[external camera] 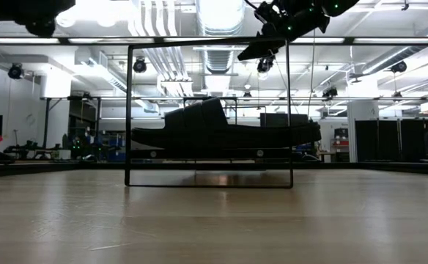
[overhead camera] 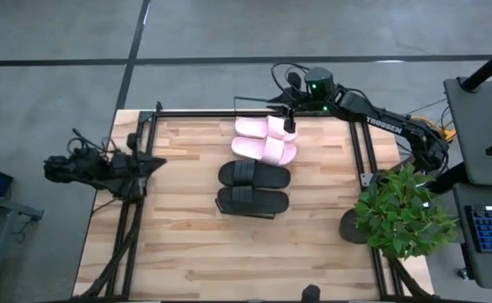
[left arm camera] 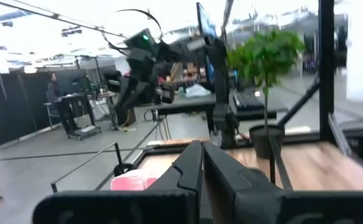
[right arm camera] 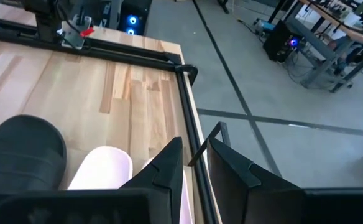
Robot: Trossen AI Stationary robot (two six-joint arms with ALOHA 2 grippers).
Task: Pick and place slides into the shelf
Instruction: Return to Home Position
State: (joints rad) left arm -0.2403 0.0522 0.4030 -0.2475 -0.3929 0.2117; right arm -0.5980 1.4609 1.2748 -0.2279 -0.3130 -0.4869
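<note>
Two pale pink slides [overhead camera: 264,140] lie side by side near the table's far edge. Two black slides [overhead camera: 254,175] [overhead camera: 253,202] lie just nearer. The shelf's thin black wire frame [external camera: 128,110] stands in the low view in front of the slides' dark outlines [external camera: 214,128]. Whether the slides rest on its panel or on the table, I cannot tell. My right gripper [overhead camera: 290,126] [right arm camera: 196,143] hovers high over the pink slides' right ends, slightly open and holding nothing; a pink slide [right arm camera: 101,171] and a black one [right arm camera: 20,149] show below it. My left gripper [overhead camera: 160,164] [left arm camera: 203,146] waits shut at the left edge.
A potted plant [overhead camera: 402,210] stands at the table's right near corner. The black table frame [overhead camera: 360,160] runs along the edges. Bare wood [overhead camera: 179,236] stretches left of the slides and toward the near edge. A desk with a keyboard [overhead camera: 490,231] stands beyond the right edge.
</note>
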